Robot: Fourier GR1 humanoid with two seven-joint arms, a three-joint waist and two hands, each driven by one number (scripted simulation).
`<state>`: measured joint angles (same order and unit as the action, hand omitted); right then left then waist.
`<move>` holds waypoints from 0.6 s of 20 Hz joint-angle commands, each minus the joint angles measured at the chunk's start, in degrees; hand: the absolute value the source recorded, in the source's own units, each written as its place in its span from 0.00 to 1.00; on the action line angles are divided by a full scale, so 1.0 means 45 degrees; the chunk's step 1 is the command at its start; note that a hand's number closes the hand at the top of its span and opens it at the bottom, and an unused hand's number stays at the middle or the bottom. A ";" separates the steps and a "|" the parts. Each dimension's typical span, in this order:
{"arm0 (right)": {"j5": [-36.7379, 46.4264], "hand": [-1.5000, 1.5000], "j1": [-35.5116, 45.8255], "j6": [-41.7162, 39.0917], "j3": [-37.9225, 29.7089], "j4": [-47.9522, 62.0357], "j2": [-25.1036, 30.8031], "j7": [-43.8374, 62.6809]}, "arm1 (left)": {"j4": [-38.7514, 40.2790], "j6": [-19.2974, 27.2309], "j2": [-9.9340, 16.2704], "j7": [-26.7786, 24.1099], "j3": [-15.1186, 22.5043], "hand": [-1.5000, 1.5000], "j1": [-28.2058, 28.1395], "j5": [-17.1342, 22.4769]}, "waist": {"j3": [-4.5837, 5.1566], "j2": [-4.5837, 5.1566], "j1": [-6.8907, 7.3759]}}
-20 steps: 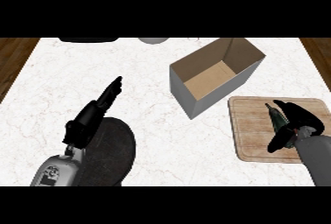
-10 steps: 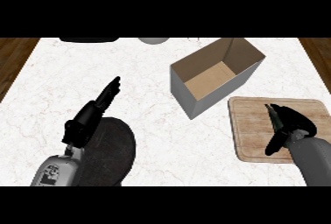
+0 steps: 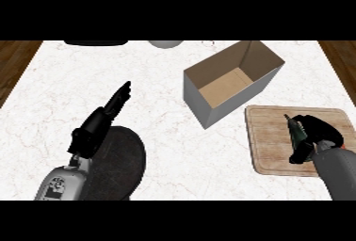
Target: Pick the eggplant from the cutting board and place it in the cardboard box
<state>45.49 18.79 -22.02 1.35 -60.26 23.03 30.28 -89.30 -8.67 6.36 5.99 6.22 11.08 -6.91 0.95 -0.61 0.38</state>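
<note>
Right hand (image 3: 319,134) curls around the eggplant (image 3: 296,133) on the cutting board (image 3: 268,141), just beside the cardboard box (image 3: 230,84); left hand (image 3: 101,122) lies straight-fingered

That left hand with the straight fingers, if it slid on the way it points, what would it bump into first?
The left hand points up and slightly right across bare counter. The way looks free until the counter's far edge, where it might meet the pale round object. The cardboard box lies off to the right, though depth is uncertain.
</note>
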 commanded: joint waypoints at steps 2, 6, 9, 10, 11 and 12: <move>0.0369 1.00 -0.0439 -0.0133 0.0396 -0.0173 -0.0074 -0.0367 | 0.1187 0.0121 -0.0393 -0.0380 -0.0104 0.50 0.0642 -0.0127 | -0.0206 0.0143 -0.0143; 0.1263 1.00 0.0370 0.1944 0.0290 0.1882 -0.0270 -0.1486 | 0.0410 0.0027 -0.0345 -0.0433 0.0060 0.50 0.0158 -0.0228 | -0.0218 0.0167 0.0031; 0.1589 1.00 -0.0121 0.1493 0.3082 -0.1284 -0.0502 -0.5161 | 0.0667 -0.0109 -0.0235 -0.0631 0.0118 0.50 0.0151 -0.0196 | -0.0235 0.0102 0.0260; 0.1610 1.00 -0.0069 0.1580 0.3644 -0.1924 -0.0439 -0.6332 | 0.0651 -0.0149 -0.0214 -0.0573 0.0118 0.50 0.0151 -0.0173 | -0.0246 0.0037 0.0322; 0.1736 1.00 0.0424 0.1330 0.4400 -0.2613 -0.0600 -0.7082 | 0.0739 -0.0202 -0.0212 -0.0547 0.0059 0.50 0.0287 -0.0096 | -0.0227 -0.0004 0.0531; 0.1979 1.00 0.0678 0.1556 0.5196 -0.3168 -0.0869 -0.7881 | 0.0688 -0.0203 -0.0447 -0.0531 0.0424 0.50 0.0139 -0.0208 | -0.0243 -0.0072 0.0806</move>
<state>52.34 19.44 -16.12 14.70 -67.36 22.09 7.40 -86.25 -9.08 5.07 3.32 6.86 11.66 -7.72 0.55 -0.72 1.67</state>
